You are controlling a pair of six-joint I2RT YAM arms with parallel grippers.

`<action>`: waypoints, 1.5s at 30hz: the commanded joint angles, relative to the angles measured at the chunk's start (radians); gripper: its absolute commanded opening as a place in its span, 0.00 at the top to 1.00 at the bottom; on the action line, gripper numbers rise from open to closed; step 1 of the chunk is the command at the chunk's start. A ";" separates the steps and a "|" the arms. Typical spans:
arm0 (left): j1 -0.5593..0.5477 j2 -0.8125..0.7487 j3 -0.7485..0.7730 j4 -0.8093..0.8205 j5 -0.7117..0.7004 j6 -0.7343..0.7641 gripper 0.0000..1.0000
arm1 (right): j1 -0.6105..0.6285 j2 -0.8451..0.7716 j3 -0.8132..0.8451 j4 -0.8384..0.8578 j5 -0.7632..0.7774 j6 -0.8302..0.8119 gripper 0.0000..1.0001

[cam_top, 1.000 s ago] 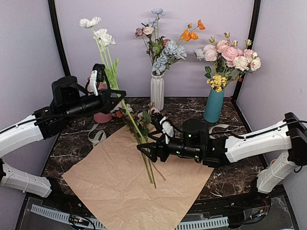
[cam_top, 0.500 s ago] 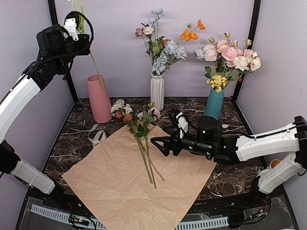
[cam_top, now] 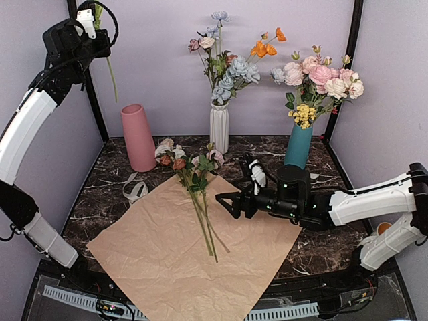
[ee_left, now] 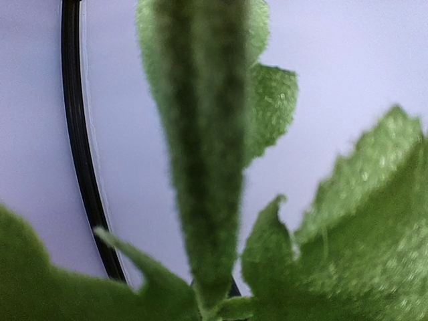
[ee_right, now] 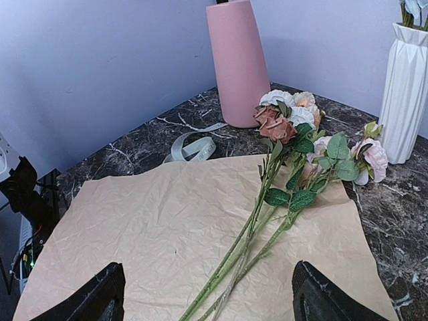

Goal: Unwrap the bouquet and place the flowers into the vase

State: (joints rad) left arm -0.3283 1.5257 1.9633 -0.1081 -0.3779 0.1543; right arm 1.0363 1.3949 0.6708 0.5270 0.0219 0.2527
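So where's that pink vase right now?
In the overhead view the pink vase stands upright at the back left of the table, just left of the loose flowers, with the ribbon lying in front of it.

Marble table [cam_top: 100, 195]: paper [cam_top: 160, 261], ribbon [cam_top: 136, 190], pink vase [cam_top: 138, 137]

matt pink vase [cam_top: 138, 137], crinkled kraft paper [cam_top: 160, 261]

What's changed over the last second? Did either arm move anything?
The left gripper, shut on a flower stem, swung it to high above the pink vase. The right gripper drew back rightward from the remaining flowers, fingers open. Those flowers and the paper stayed put.
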 commanded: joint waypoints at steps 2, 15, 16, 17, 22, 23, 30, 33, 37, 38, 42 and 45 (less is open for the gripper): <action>0.002 -0.023 -0.001 0.014 0.066 -0.057 1.00 | -0.015 -0.002 -0.007 0.038 -0.004 0.012 0.15; 0.002 -0.077 -0.019 -0.056 0.166 -0.175 1.00 | -0.021 0.012 -0.015 0.037 -0.009 0.027 0.16; 0.002 -0.085 -0.037 -0.053 0.163 -0.177 1.00 | -0.021 0.012 -0.018 0.036 -0.009 0.028 0.16; 0.002 -0.093 -0.054 -0.050 0.158 -0.181 1.00 | -0.021 0.010 -0.018 0.036 -0.010 0.028 0.16; 0.002 -0.118 -0.151 -0.015 0.135 -0.191 1.00 | -0.022 0.008 -0.026 0.033 -0.008 0.034 0.16; 0.002 -0.117 -0.170 -0.003 0.128 -0.190 1.00 | -0.022 0.011 -0.024 0.032 -0.009 0.036 0.16; 0.024 0.012 -0.182 0.024 0.072 -0.176 1.00 | -0.022 0.064 0.017 -0.001 -0.013 0.063 0.16; 0.068 0.093 -0.118 -0.021 0.113 -0.214 1.00 | -0.022 0.084 0.031 -0.023 -0.011 0.080 0.17; 0.108 0.215 -0.005 -0.101 0.138 -0.252 1.00 | -0.022 0.100 0.035 -0.030 -0.007 0.099 0.17; 0.112 0.241 0.019 -0.122 0.133 -0.257 1.00 | -0.022 0.101 0.035 -0.031 -0.006 0.102 0.17; 0.133 0.330 0.088 -0.166 0.134 -0.276 1.00 | -0.023 0.113 0.043 -0.043 -0.003 0.111 0.18; 0.141 0.366 0.107 -0.180 0.153 -0.296 1.00 | -0.024 0.126 0.060 -0.064 -0.004 0.112 0.18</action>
State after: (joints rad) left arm -0.1982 1.8858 2.0174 -0.2493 -0.2497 -0.1032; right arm 1.0199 1.4998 0.6910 0.4679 0.0185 0.3477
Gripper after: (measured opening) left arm 0.056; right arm 0.825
